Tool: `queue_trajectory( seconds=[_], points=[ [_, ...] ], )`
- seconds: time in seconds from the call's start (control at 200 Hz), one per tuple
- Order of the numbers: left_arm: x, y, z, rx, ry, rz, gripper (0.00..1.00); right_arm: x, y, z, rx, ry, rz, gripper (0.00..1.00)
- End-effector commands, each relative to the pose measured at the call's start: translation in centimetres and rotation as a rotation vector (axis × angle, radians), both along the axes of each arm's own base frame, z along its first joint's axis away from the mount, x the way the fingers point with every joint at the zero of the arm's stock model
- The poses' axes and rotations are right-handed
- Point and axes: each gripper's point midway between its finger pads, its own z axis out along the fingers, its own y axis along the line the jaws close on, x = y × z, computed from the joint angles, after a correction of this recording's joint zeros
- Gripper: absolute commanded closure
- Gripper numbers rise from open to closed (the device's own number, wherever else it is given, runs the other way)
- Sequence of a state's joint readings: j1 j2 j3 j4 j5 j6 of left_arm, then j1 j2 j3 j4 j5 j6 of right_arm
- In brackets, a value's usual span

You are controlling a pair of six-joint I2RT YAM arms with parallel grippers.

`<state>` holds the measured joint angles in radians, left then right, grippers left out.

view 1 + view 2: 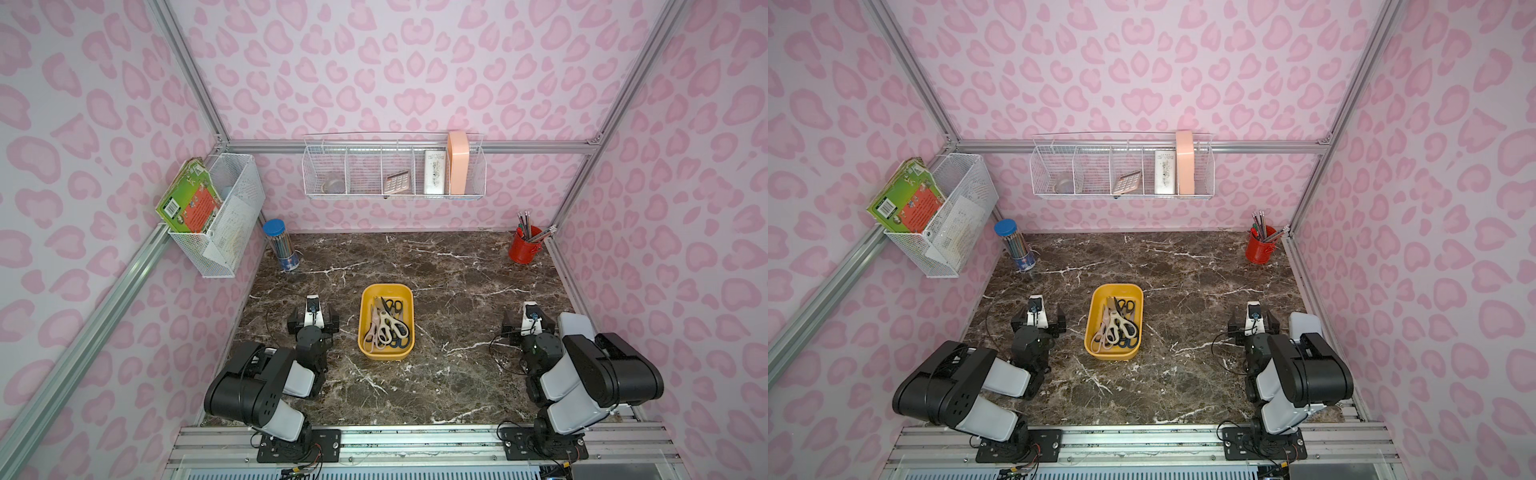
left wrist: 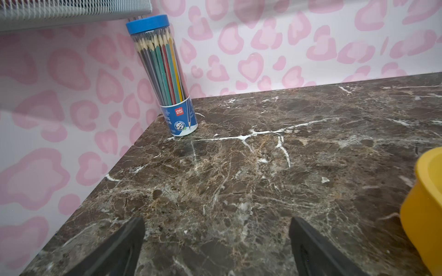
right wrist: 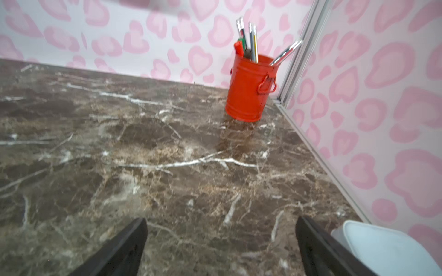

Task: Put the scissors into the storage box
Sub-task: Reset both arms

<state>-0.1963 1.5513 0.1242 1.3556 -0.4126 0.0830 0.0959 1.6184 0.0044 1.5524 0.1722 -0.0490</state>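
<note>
1. Scissors (image 1: 386,326): several pairs with cream, pink, black and dark-blue handles lie heaped inside the storage box (image 1: 385,354). The box sits mid-counter between the two arms, as both top views show.
2. Counter (image 1: 457,374): no pair shows on the bare marble outside the box in any view. On this evidence the task looks finished or nearly so, with nothing apparent left to collect. The patches under the arms are hidden.
3. Left claw (image 2: 217,218): jaws spread wide with nothing between them, low over the counter near the box's left side.
4. Right claw (image 3: 221,218): likewise wide and empty, well apart from the box on its right side.
5. Left wrist view: shows only a corner of the box's yellow outer wall, not its contents. The pencil tube (image 2: 165,71) stands in the counter's far corner.
6. Right wrist view: no box at all. It shows the red pot (image 3: 248,88) of pencils and a pale case (image 3: 382,248) just beside the claw.
7. Top views: these alone reveal the box's contents and both arms together.
</note>
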Motion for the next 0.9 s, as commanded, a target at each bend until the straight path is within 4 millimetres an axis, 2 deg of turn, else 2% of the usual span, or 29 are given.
queue_trajectory(
  seconds=[0.0,0.045,0.18,0.29,0.405,0.485,0.9],
  points=[
    [1.1,-1.7,0.6,0.026,-0.014,-0.102,0.01,0.7,0.4,5.9,0.025,-0.228,0.019,0.01],
    [1.5,-1.9,0.1,0.027,0.006,-0.109,0.01,1.7,1.0,5.2,0.011,-0.184,0.048,0.01],
    [2.0,-1.4,0.1,0.015,-0.011,-0.092,0.01,3.7,1.1,4.1,0.032,-0.108,0.085,0.01],
    [3.5,-0.5,-0.1,0.01,0.03,-0.053,0.01,4.9,0.2,3.5,0.091,-0.062,0.095,0.01],
    [5.5,0.8,-1.8,-0.059,0.214,-0.002,0.01,4.8,0.1,3.5,0.092,-0.065,0.092,0.01],
    [5.3,1.3,-1.8,-0.088,0.202,-0.004,0.01,4.7,0.1,3.6,0.089,-0.066,0.087,0.0],
    [5.3,1.3,-1.8,-0.085,0.203,-0.007,0.01,4.9,0.1,3.5,0.095,-0.062,0.09,0.01]
  ],
)
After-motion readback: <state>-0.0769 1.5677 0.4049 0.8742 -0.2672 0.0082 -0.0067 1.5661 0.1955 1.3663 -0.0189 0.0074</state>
